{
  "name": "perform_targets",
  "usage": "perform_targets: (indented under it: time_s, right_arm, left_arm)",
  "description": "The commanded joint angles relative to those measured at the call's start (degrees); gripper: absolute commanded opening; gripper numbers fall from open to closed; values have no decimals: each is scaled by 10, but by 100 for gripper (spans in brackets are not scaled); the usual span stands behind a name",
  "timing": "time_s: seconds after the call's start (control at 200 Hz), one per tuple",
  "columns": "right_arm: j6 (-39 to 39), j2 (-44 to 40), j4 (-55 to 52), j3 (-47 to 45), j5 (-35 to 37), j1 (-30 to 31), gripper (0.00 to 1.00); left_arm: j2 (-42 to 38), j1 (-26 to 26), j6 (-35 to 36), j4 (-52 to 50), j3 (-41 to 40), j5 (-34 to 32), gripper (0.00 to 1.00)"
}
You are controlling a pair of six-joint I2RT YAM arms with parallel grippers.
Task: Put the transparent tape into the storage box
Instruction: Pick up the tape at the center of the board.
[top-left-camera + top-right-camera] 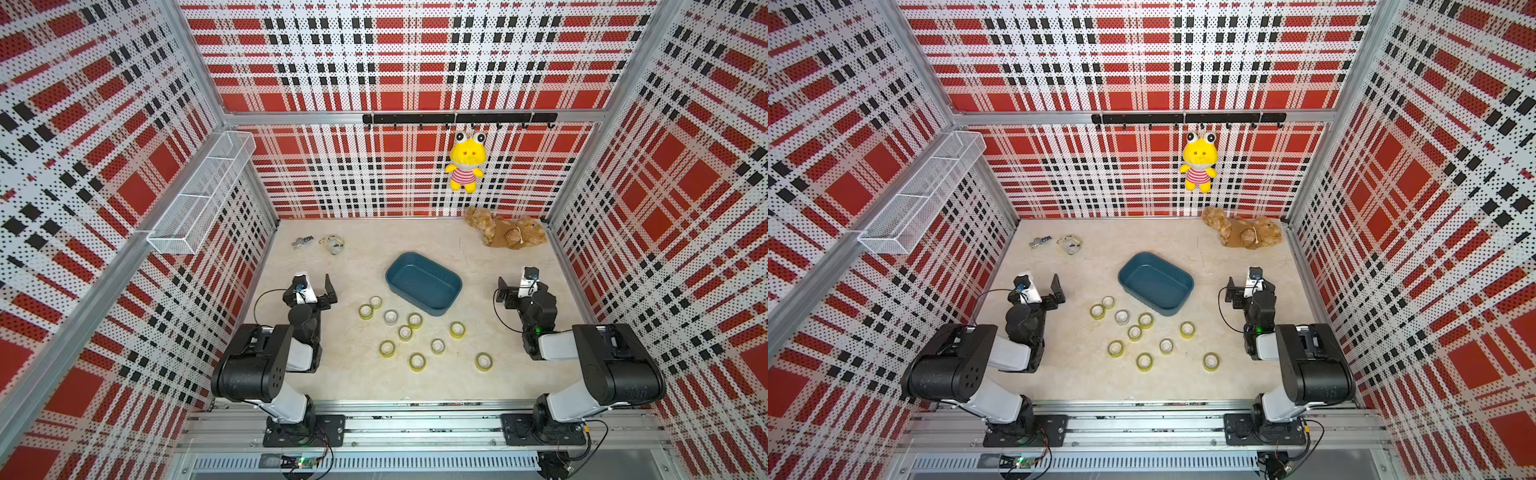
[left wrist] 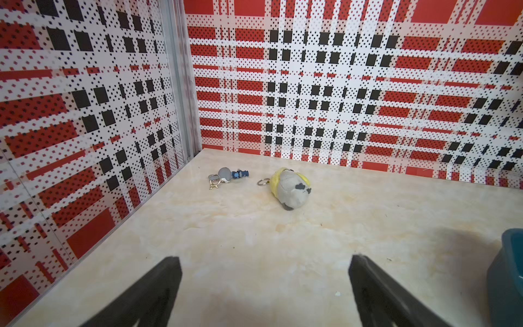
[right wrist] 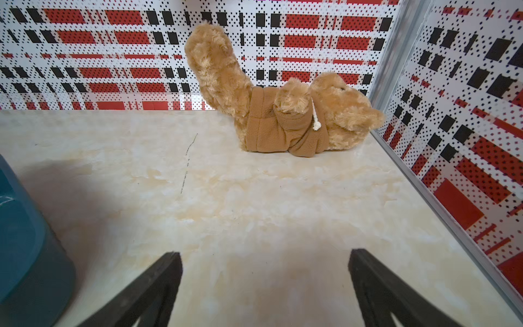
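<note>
The storage box (image 1: 424, 282) (image 1: 1156, 282) is a shallow teal tub, empty, mid-table. In front of it several rolls of transparent tape lie flat and scattered, from one near the box (image 1: 376, 302) (image 1: 1108, 302) to one nearer the front (image 1: 483, 361) (image 1: 1211, 361). My left gripper (image 1: 316, 282) (image 2: 266, 259) hovers open to the left of the box, holding nothing. My right gripper (image 1: 519, 282) (image 3: 264, 254) is open and empty to the right of it. The wrist views catch only a box edge (image 2: 509, 269) (image 3: 22, 240); no tape shows in them.
A brown teddy bear (image 1: 505, 232) (image 3: 283, 113) lies in the back right corner. Two keychain toys (image 1: 303, 242) (image 1: 332, 244) sit at the back left. A yellow plush (image 1: 466, 162) hangs from a hook rail. A white wire-mesh basket (image 1: 203, 195) is on the left wall.
</note>
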Motion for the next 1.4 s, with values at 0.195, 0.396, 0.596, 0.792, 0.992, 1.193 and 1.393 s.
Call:
perform_targets:
  time_s: [0.195,0.396,0.596,0.792,0.992,1.193,1.393]
  right_arm:
    - [-5,3,7,3,-2,-4,100]
    - [-5,3,7,3,-2,-3,100]
    - [-5,3,7,4,-3,-4,100]
    - [-5,2,9,2,-2,-4,100]
    - [24,-77,-214,97,70,3,100]
    - [90,-138,-408,163,65,3,100]
    - [127,-192,-608,219,11,3,99]
  left_arm:
    - [-2,3,1,2,8,3,99]
    - [-2,5,1,2,8,5,99]
    - [-2,9,-3,2,9,14,99]
    - [-22,-1,-6,-2,5,-27,97]
    - [-169,-78,-4,-178,30,-200,100]
    - [-270,-98,-171,-453,121,-204,100]
    - [-298,-161,-265,-643,187,-174,99]
